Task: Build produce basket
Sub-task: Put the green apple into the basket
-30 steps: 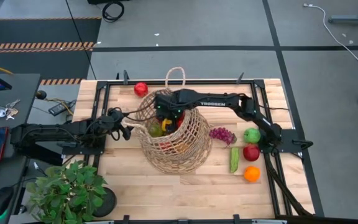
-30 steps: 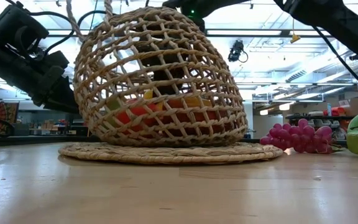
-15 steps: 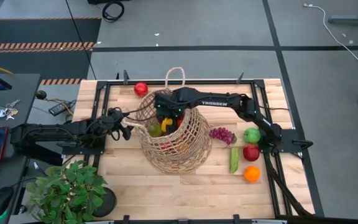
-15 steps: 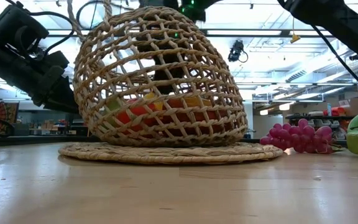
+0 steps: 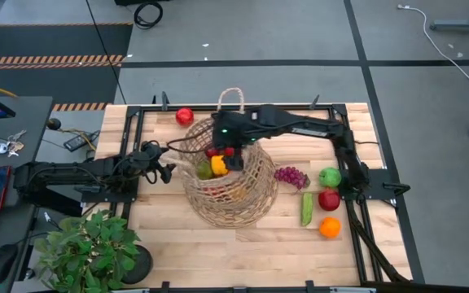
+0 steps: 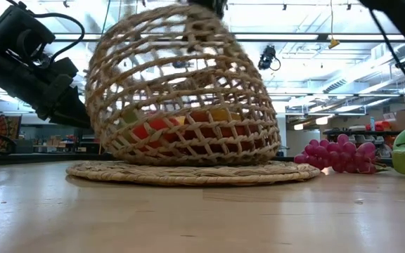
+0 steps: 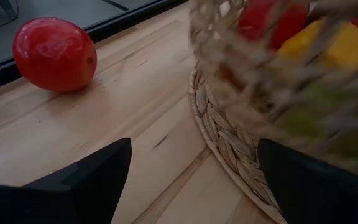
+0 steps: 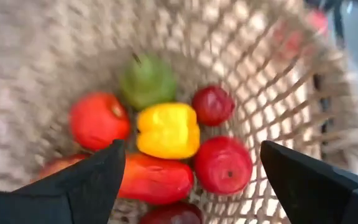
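1. Big tan open-weave wicker basket (image 5: 230,183) sits mid-counter on a flat woven mat (image 6: 188,172). Wooden slatted counter (image 5: 218,244) underneath.
2. My right hand (image 5: 222,142) is over the basket mouth, fingers spread wide, empty. Wrist view looks straight down into the basket.
3. Inside so far: yellow bell pepper (image 8: 166,129), round red tomato (image 8: 98,121), green pear-ish piece (image 8: 146,81), small dark-red fruit (image 8: 213,104), red apple (image 8: 224,165), long red-orange mango (image 8: 157,179). All loose on the basket floor, touching each other.
4. My left hand (image 7: 188,180) waits low at the basket's left side, near the mat edge, fingers open, holding nothing.
5. Still outside: purple grape bunch (image 5: 291,176) just beside the basket on the right; then green apple (image 5: 330,177), red apple (image 5: 329,199), orange (image 5: 330,227) and long green vegetable (image 5: 307,208) in a cluster near the right arm's base. Lone red tomato (image 5: 185,115) at the far edge, left of the basket handle.
6. Step, as I judge it: drop done, between picks. Task roughly half through.
7. Next: lift right hand clear of rim w/o snagging the weave, swing to the grapes (nearest), come down open, close gently. Bunch is lumpy and may roll. Far tomato prob. suits the left hand.
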Robot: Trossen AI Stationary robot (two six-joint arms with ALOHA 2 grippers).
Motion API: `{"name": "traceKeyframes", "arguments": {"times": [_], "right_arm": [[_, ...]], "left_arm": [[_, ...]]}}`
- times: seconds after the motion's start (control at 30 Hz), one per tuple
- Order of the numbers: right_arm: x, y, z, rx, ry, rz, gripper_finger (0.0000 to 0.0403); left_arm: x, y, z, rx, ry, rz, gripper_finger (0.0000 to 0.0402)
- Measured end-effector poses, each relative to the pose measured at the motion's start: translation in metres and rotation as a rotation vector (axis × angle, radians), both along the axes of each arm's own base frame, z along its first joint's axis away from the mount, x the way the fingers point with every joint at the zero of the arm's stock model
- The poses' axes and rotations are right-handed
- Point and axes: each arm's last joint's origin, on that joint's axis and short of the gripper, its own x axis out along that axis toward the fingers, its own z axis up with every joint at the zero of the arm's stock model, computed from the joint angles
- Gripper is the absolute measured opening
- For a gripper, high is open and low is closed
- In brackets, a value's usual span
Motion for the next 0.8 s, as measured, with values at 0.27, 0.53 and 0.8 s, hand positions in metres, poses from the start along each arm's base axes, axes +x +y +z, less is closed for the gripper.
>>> {"name": "traceKeyframes", "arguments": {"times": [0.27,0.53,0.8], "right_arm": [[-0.038,0.036,0.061,-0.04,-0.202,0.045,0.0376],[-0.079,0.069,0.075,-0.057,-0.099,-0.021,0.0376],[-0.094,0.123,0.038,-0.146,0.089,-0.013,0.0376]], "left_arm": [[0.0,0.0,0.0,0.0,0.0,0.0,0.0357],[0.0,0.0,0.0,0.0,0.0,0.0,0.0357],[0.0,0.0,0.0,0.0,0.0,0.0,0.0357]]}}
